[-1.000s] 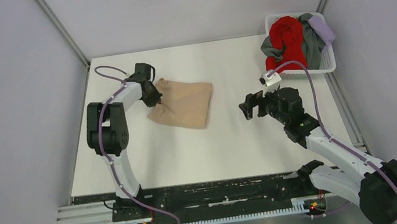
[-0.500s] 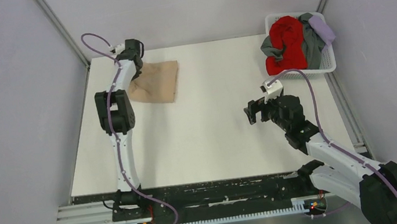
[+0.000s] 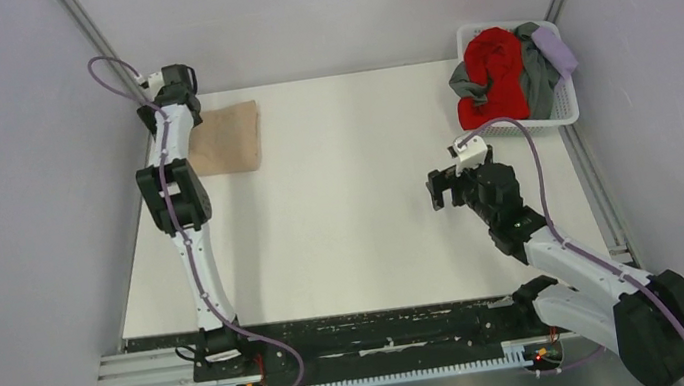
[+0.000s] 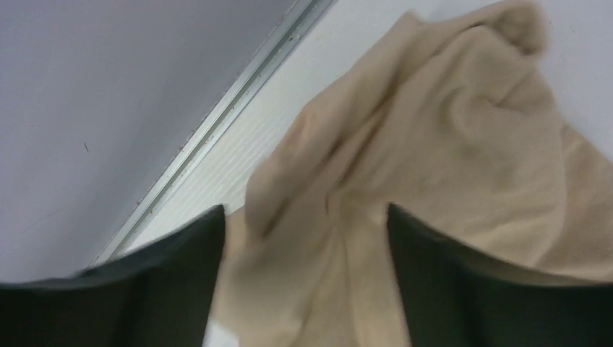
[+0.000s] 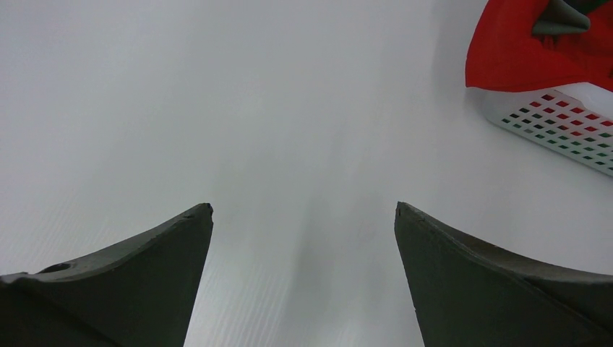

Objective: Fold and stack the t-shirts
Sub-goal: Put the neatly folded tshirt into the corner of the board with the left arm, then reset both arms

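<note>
A folded tan t-shirt (image 3: 228, 140) lies at the table's far left corner, next to the wall rail. My left gripper (image 3: 183, 109) hovers over its left edge. In the left wrist view the gripper (image 4: 303, 220) is open, its dark fingers (image 4: 181, 253) spread wide with the rumpled tan t-shirt (image 4: 434, 144) lying loose beneath them. My right gripper (image 3: 438, 187) hangs open over bare table right of centre, nothing between its fingers (image 5: 173, 238). A red t-shirt (image 3: 495, 71), a grey one (image 3: 536, 75) and a pale lavender one (image 3: 555, 50) are piled in the basket.
The white lattice basket (image 3: 557, 112) stands at the far right corner; its wall (image 5: 571, 123) and the red cloth (image 5: 535, 50) show in the right wrist view. An aluminium rail (image 4: 224, 116) and the grey wall border the table close to the tan shirt.
My left arm dragged the tan t-shirt from the table's left middle to the far left corner, then its jaws opened and let the cloth go. The right arm has barely moved.
</note>
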You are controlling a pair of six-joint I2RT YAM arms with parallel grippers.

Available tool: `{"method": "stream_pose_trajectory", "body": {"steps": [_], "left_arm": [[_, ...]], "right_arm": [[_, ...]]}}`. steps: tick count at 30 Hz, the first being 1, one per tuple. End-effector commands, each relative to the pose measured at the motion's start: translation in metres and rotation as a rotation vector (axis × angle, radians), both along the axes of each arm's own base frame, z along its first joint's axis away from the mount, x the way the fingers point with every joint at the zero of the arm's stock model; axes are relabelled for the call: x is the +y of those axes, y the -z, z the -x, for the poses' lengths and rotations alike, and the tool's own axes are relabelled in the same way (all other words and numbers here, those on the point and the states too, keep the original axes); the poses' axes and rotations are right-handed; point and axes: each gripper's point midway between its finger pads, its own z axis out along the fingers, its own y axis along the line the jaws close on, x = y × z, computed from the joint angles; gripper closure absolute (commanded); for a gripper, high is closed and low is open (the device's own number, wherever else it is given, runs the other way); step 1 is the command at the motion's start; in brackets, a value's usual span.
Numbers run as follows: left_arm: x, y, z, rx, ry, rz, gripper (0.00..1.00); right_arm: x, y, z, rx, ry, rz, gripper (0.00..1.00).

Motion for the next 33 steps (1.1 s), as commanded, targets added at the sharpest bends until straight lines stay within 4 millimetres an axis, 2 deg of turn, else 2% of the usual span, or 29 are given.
{"method": "stream_pose_trajectory", "body": {"steps": [1,5,7,11,15,16,17,18,19,20,21,22,26,27,28,29,30,33], "left_arm": [[0.004,-0.037,-0.013,-0.08,0.008,-0.044,0.0],[-0.005,-0.079,-0.01,-0.15,0.036,-0.014,0.0],[-0.018,-0.1,-0.006,-0.187,0.071,0.028,0.0],[-0.063,-0.128,0.013,-0.239,0.176,0.159,0.0],[-0.111,-0.129,0.055,-0.266,0.193,0.318,0.0],[-0.136,-0.129,0.068,-0.272,0.232,0.351,0.0],[-0.15,-0.123,0.082,-0.274,0.244,0.372,0.0],[-0.162,-0.128,0.096,-0.307,0.26,0.398,0.0],[-0.176,-0.121,0.11,-0.323,0.285,0.426,0.0],[-0.189,-0.124,0.126,-0.363,0.312,0.471,0.0],[-0.204,-0.113,0.14,-0.376,0.346,0.524,0.0],[-0.219,-0.122,0.151,-0.439,0.398,0.563,0.0],[-0.266,-0.1,0.212,-0.501,0.618,0.592,0.0],[-0.272,-0.099,0.226,-0.522,0.668,0.581,0.0],[-0.275,-0.089,0.239,-0.524,0.698,0.579,0.0],[-0.275,-0.09,0.246,-0.567,0.709,0.581,0.0],[-0.272,-0.083,0.254,-0.589,0.694,0.595,0.0],[-0.274,-0.086,0.264,-0.662,0.733,0.614,0.0]], "right_arm": [[-0.008,-0.009,-0.007,-0.039,0.047,0.012,0.01],[-0.015,-0.012,-0.008,-0.048,0.1,-0.006,0.01],[-0.022,-0.014,-0.009,-0.055,0.164,-0.049,0.01],[-0.026,-0.01,-0.008,-0.06,0.212,-0.114,0.01],[-0.022,0.003,-0.002,-0.022,0.199,-0.17,0.01],[-0.021,0.006,-0.001,-0.012,0.192,-0.169,0.01],[-0.019,0.008,0.001,-0.004,0.182,-0.169,0.01],[-0.019,0.009,0.003,-0.003,0.176,-0.168,0.01],[-0.019,0.01,0.004,-0.005,0.169,-0.167,0.01],[-0.019,0.012,0.006,-0.006,0.168,-0.168,0.01],[-0.02,0.014,0.008,-0.009,0.167,-0.171,0.01],[-0.02,0.016,0.01,-0.011,0.161,-0.169,0.01],[-0.029,0.025,0.018,-0.021,0.178,-0.139,0.02],[-0.033,0.028,0.019,-0.021,0.193,-0.127,0.02],[-0.037,0.031,0.021,-0.02,0.209,-0.12,0.02],[-0.041,0.036,0.023,-0.015,0.229,-0.113,0.02],[-0.044,0.038,0.024,-0.019,0.244,-0.113,0.02],[-0.053,0.047,0.028,-0.015,0.296,-0.124,0.02]]}}
